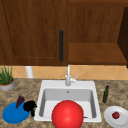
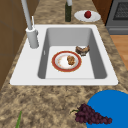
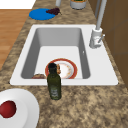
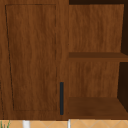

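I've got the wall cabinet [image 4: 32, 57] up top with its right side open, the white sink [image 1: 45, 85] below it. The blue plate [image 1: 13, 115] lies on the counter left of the sink. My left hand [image 1: 30, 106] sits at that plate's right edge, just beside the grapes [image 1: 20, 100]; I can't tell whether its fingers are curled.

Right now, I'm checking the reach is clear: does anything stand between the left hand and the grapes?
Nothing visible does. In the front view the left hand hangs close beside the grapes, over the blue plate rim.
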You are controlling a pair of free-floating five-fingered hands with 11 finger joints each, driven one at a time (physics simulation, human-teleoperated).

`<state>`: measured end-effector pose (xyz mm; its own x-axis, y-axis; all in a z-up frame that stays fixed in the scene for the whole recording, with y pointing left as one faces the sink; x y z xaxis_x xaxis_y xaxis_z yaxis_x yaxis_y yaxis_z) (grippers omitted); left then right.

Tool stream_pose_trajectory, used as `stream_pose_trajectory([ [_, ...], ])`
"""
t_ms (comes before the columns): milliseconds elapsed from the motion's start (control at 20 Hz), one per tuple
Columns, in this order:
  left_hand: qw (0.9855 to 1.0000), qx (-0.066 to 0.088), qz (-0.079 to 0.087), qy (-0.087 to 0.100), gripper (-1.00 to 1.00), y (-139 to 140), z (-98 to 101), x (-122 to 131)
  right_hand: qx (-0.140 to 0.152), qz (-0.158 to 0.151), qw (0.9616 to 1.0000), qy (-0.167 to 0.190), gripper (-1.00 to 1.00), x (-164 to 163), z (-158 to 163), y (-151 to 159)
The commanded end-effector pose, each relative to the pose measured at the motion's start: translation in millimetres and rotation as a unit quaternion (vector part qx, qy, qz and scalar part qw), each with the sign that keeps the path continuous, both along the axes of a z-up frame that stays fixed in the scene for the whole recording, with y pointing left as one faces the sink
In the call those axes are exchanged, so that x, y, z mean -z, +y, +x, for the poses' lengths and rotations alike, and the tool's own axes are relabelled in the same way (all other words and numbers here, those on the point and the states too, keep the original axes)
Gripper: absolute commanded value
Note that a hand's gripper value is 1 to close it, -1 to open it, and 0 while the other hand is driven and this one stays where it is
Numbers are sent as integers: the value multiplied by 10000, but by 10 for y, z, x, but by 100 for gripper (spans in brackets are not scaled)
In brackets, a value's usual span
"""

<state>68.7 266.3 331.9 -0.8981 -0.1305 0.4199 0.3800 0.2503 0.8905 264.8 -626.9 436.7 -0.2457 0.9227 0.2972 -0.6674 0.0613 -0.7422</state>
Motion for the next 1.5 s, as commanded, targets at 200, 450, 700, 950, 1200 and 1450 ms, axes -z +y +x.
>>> stream_pose_trajectory([
  [200,10000,0,0,0,0,0,0,0,-2,444,9990,-45,-100,-337,-438,62],
  [450,10000,0,0,0,0,0,0,0,15,527,9979,-370,-100,-342,-729,160],
  [700,10000,0,0,0,0,0,0,0,54,739,9967,-342,-100,-609,-867,252],
  [950,10000,0,0,0,0,0,0,0,39,699,9972,-263,-100,-918,-1043,321],
  [1200,10000,0,0,0,0,0,0,0,173,583,9978,-249,-100,-1274,-1284,443],
  [1450,10000,0,0,0,0,0,0,0,317,404,9984,-222,-100,-1502,-1514,585],
])
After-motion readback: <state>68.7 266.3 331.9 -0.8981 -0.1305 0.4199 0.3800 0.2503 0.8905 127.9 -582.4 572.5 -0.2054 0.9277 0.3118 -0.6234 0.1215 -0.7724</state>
